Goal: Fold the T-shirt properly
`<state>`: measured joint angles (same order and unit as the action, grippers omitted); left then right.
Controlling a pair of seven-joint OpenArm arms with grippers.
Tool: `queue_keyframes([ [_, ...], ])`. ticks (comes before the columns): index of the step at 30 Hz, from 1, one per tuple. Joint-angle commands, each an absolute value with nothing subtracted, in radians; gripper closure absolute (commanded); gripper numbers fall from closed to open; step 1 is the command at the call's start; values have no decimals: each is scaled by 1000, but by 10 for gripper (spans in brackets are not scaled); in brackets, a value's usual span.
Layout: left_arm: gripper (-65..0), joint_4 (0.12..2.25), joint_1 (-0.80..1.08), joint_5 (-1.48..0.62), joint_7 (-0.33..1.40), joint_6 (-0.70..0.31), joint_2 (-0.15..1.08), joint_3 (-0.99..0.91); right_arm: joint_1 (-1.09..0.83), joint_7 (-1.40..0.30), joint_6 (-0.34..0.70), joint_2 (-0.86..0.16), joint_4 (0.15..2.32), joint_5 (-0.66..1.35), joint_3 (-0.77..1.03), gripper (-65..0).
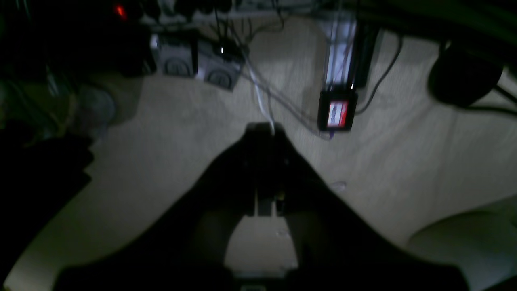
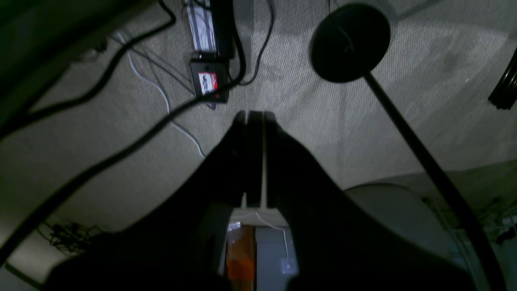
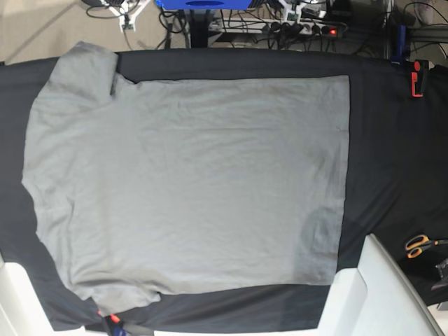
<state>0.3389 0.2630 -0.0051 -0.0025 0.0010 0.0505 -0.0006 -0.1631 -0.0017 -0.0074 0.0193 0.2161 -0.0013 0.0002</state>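
left gripper (image 1: pixel 264 133) closed over carpet (image 1: pixel 161 133) — t-shirt (image 3: pixel 189 182) on black table cloth (image 3: pixel 392 161).

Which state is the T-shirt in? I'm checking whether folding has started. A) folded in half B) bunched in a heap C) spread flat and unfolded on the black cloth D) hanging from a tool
C: in the base view the T-shirt lies spread flat on the black cloth, both sleeves out, no fold made yet.
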Motion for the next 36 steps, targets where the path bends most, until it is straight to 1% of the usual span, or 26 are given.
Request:
queue_keyframes([
  [1, 0, 337, 262, -7, -7, 7, 53, -2, -168, -1, -8, 18, 219, -1, 2, -2],
  [18, 0, 338, 262, -7, -7, 7, 54, -2, -171, -5, -8, 18, 219, 1, 4, -2],
  [28, 0, 351, 280, -7, -7, 7, 58, -2, -220, -5, -8, 24, 246, 2, 5, -2],
  [30, 0, 430, 332, -7, -8, 7, 59, -2, -265, -5, -8, 25, 309, 2, 5, -2],
  [33, 0, 604, 438, -7, -8, 7, 81, -2, -354, -7, -10, 25, 446, 2, 5, -2],
  [36, 0, 745, 526, -8, -8, 8, 102, -2, -440, -77, -12, 19, 601, 2, 7, -2],
])
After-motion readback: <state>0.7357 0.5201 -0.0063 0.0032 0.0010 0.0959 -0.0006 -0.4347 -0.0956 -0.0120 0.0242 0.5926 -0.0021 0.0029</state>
